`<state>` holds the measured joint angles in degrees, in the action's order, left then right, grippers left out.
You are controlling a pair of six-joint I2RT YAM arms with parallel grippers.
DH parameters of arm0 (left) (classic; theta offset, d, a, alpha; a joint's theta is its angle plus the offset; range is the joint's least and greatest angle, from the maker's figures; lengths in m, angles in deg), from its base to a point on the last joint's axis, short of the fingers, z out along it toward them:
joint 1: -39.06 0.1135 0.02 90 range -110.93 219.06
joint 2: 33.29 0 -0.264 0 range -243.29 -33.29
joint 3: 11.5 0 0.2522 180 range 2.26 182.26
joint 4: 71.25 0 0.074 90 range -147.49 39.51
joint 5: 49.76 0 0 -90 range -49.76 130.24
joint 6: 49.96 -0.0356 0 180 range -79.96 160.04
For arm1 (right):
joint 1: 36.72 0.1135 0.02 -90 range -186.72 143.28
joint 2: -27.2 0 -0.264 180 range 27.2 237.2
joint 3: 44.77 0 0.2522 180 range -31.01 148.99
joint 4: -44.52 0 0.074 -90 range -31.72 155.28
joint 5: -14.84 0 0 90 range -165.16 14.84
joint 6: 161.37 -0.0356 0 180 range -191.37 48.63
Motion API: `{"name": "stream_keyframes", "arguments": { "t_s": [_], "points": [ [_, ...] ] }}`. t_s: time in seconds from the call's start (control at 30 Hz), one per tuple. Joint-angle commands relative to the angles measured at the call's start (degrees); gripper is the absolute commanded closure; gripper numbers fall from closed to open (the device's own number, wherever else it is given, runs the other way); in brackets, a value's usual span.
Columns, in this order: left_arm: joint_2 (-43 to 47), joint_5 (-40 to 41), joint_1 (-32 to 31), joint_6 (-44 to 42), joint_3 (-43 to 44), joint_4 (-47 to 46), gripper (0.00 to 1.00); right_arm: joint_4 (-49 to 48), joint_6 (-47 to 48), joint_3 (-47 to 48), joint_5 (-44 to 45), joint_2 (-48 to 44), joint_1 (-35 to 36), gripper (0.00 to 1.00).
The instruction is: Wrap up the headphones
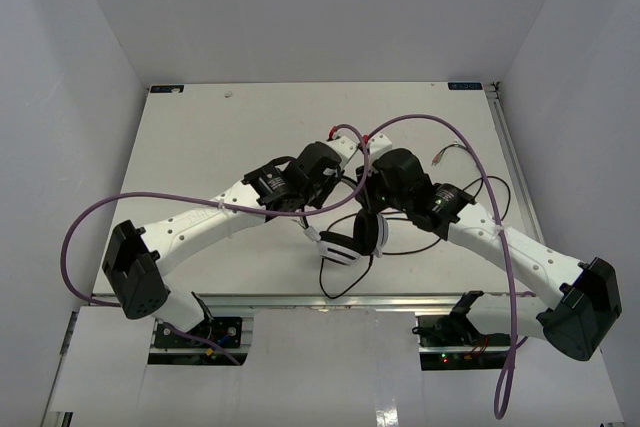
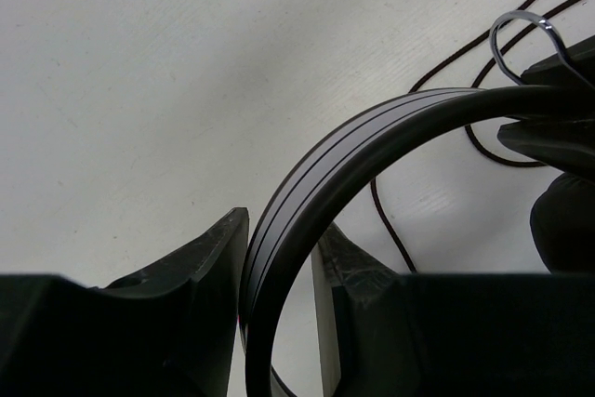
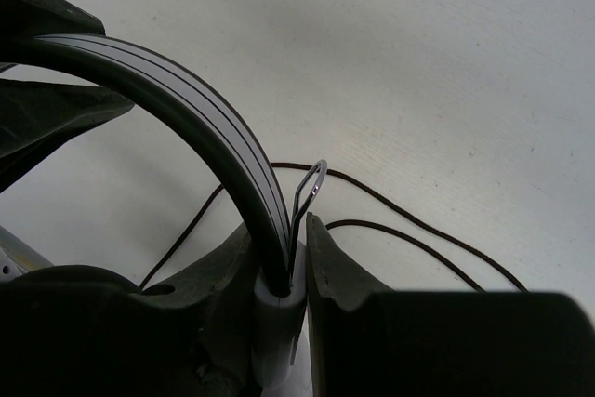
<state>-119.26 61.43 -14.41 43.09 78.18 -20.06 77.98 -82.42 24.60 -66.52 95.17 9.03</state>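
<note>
Headphones (image 1: 352, 237) are sitting at the table's (image 1: 200, 137) middle, a little toward its near edge. The ear cups are pointing at that near edge, and the headband (image 2: 372, 146) is arching away from it toward the table's centre. Whether the cups are resting on the table or hanging just above it cannot be told.

Left gripper (image 2: 279, 239) is hovering over the table's middle, straddling the headband. The jaws are standing apart. One finger (image 2: 218, 258) is lying right against the band's outer face, and a sliver of table is showing between the band and the other finger.

Right gripper (image 3: 281, 228) is working over the table's middle too, just to the right of the left one. Its jaws are clamping the white end piece where the headband (image 3: 204, 127) enters it. A thin chrome wire loop (image 3: 311, 188) is sticking up beside the band at that grip.

The thin black cord (image 3: 409, 220) is lying loose on the table, curling out toward the table's right edge, with one loop dropping toward the near edge (image 1: 345, 287).

Purple cables (image 1: 130, 202) are arcing above the table along both arms.
</note>
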Motion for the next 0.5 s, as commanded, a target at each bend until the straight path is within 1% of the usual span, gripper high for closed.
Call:
{"name": "stream_keyframes", "arguments": {
  "t_s": [0.0, 0.27, 0.4, 0.47],
  "points": [
    [5.6, 0.6, -0.2, 1.4, -0.8, -6.1, 0.55, -2.0, -0.6, 0.8, -2.8, -1.7, 0.4, 0.92],
    [7.5, 1.8, -0.2, 1.8, -2.0, -7.3, 0.48, -2.0, -0.7, 1.1, -3.4, -0.5, 0.3, 0.92],
    [7.6, 1.7, -0.2, 1.4, -2.0, -7.4, 0.48, -2.0, -0.7, 1.3, -4.1, 0.4, 0.3, 0.92],
    [7.4, 1.6, -0.2, 1.0, -2.1, -7.5, 0.51, -2.0, -0.8, 1.4, -4.0, 0.7, 0.3, 0.92]
  ]
}}
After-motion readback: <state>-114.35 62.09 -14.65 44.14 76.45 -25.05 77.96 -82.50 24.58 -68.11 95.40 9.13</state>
